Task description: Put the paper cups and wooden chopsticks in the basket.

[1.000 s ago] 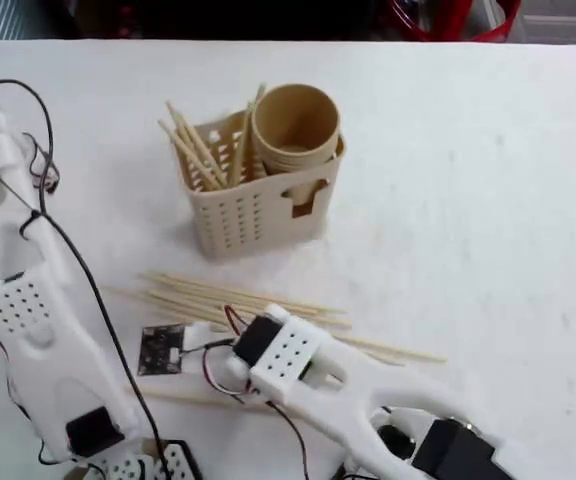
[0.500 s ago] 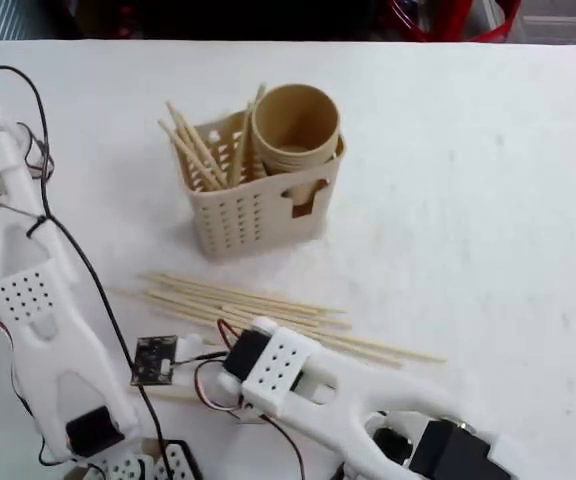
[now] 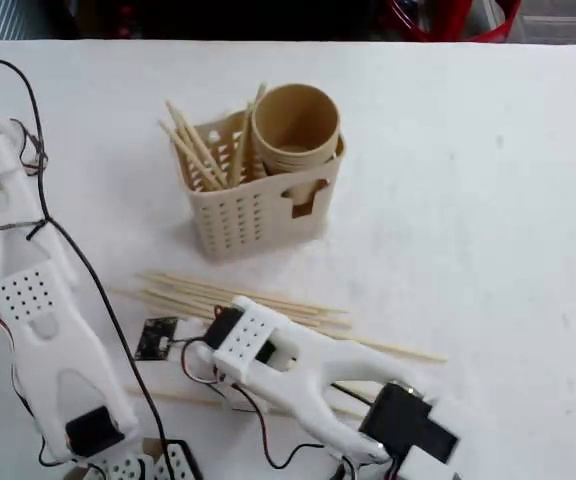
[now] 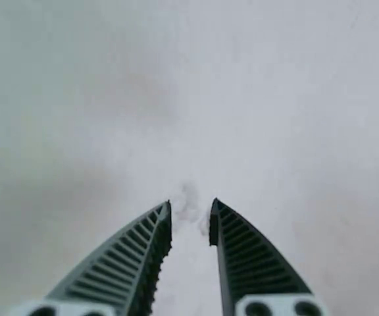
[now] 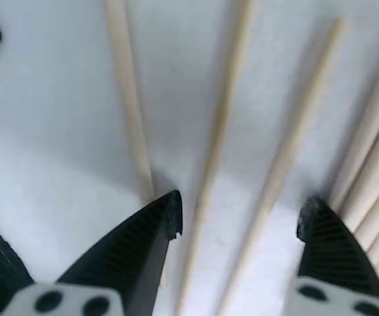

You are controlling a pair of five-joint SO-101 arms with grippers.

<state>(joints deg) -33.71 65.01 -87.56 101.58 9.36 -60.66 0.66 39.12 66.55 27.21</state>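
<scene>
Since a second ago the right arm has slid over the loose wooden chopsticks [image 3: 278, 303], closer to the basket [image 3: 258, 215]. The right gripper [image 5: 240, 210] is spread wide astride two sticks and grips none. The sticks lie flat just in front of the basket, their long axes along its front wall. The left gripper [image 4: 189, 214], narrowly parted and empty, hovers off to the basket's side.

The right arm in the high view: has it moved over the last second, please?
Yes; judged against the basket, the right arm slid left over the chopsticks.
</scene>
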